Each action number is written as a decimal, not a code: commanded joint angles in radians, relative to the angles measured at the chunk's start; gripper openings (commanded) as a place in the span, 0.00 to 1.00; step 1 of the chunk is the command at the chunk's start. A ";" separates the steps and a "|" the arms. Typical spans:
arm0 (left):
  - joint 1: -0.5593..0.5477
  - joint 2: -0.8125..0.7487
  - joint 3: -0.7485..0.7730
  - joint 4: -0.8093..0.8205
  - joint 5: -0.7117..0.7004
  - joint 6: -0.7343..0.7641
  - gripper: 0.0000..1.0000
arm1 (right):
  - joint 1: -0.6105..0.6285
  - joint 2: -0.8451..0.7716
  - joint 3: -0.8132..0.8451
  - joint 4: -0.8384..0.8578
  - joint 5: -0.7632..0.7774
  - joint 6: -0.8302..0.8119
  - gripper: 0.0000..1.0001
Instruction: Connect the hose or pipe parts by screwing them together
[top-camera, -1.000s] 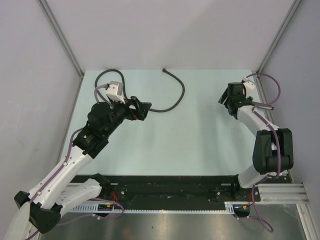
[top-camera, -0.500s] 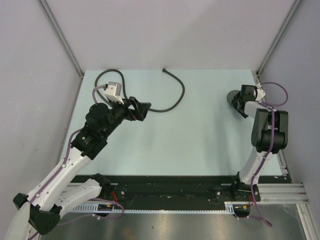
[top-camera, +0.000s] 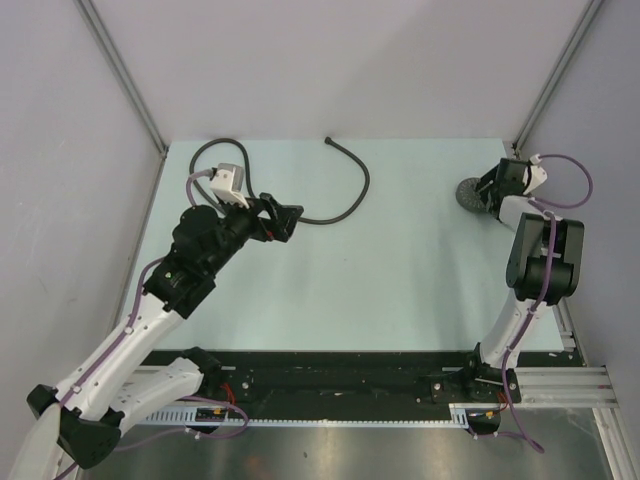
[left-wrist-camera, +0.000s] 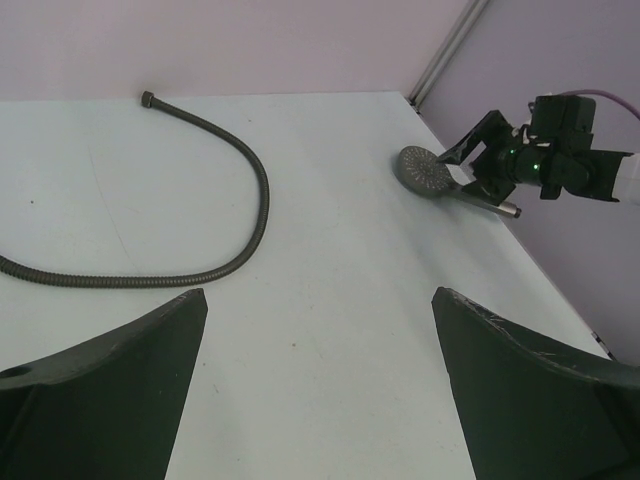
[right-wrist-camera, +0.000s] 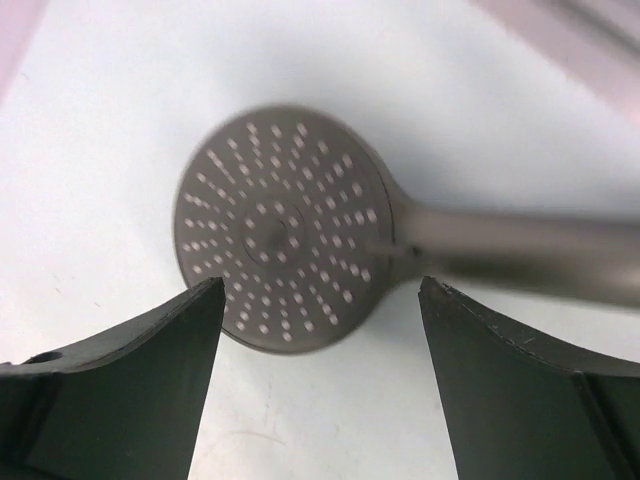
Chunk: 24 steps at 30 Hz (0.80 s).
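Top external: nothing screwed tog. yet; hose & shower head are seen well apart on desk, left pincer & right pincer spread, empty.

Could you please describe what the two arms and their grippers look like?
The left arm and right arm have white links and bulky black joints, with thin purple cables along them. The left gripper and right gripper each have two broad dark fingers and a white camera box behind.

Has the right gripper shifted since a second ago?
Yes. In the top view the right gripper has swung right, toward the right edge of the table. That uncovered the shower head, and its open jaws now point at it.
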 joint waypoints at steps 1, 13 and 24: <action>0.006 0.007 0.002 0.028 0.014 -0.022 1.00 | -0.022 0.016 0.122 0.056 -0.007 -0.124 0.84; 0.009 0.013 0.002 0.028 0.038 -0.025 1.00 | -0.025 0.309 0.593 -0.438 -0.133 -0.532 0.89; 0.023 0.027 0.005 0.030 0.069 -0.040 1.00 | -0.119 0.226 0.506 -0.518 -0.357 -0.610 0.89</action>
